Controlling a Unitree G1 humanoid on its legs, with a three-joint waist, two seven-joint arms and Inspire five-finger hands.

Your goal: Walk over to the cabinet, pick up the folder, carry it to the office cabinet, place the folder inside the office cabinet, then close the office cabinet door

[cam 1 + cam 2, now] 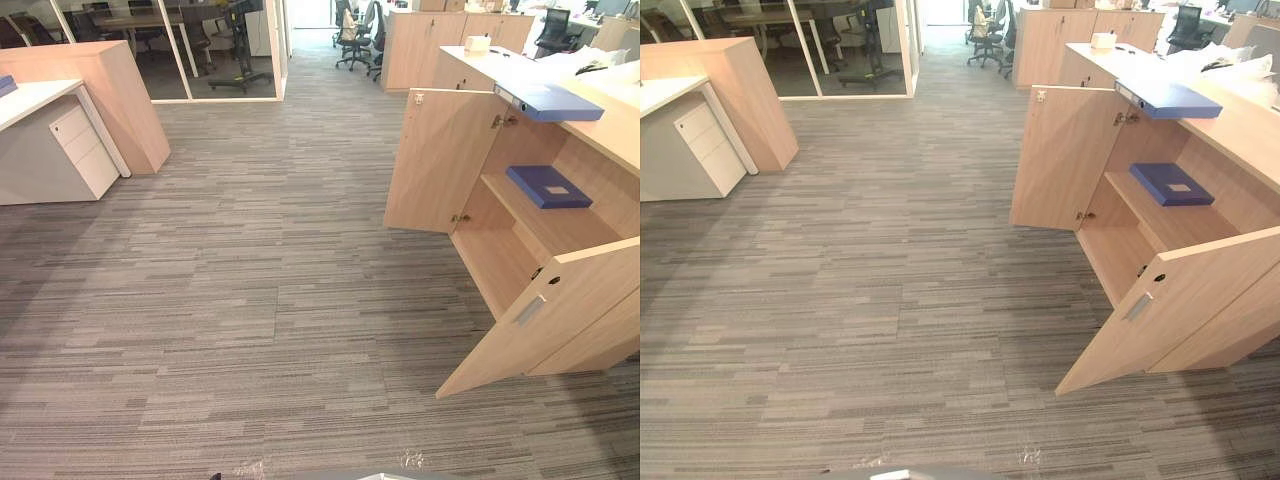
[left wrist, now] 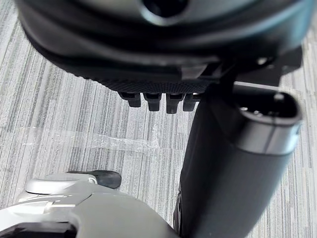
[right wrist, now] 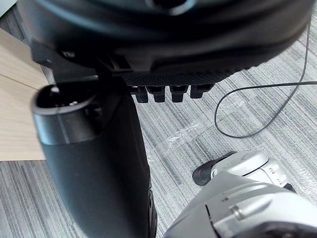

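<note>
Left robot hand: hanging low over the carpet, fingers loose and relaxed, thumb standing out, and it's empty.
White bench: far left, with a drawer unit tucked under its end.
Wooden counter: right behind that bench, pale wood.
Glass-walled room: at the back, left of centre.
Office chairs: down the aisle, beyond the carpet.
Office cabinet: on the right, and both doors are swung open. The far door stands out towards the aisle, the near door angles out over the carpet.
White box: on the cabinet top, far end.
Blue folder: lying flat on the cabinet top, one end poking out over the open front.
Second blue folder: inside, flat on the shelf, directly below the first.
Right robot hand: also down over the carpet, fingers slack, holding nothing. A pale wood panel shows just beside it.
Folders versus hands: both folders sit up in and on the cabinet, neither touched by a hand.
</note>
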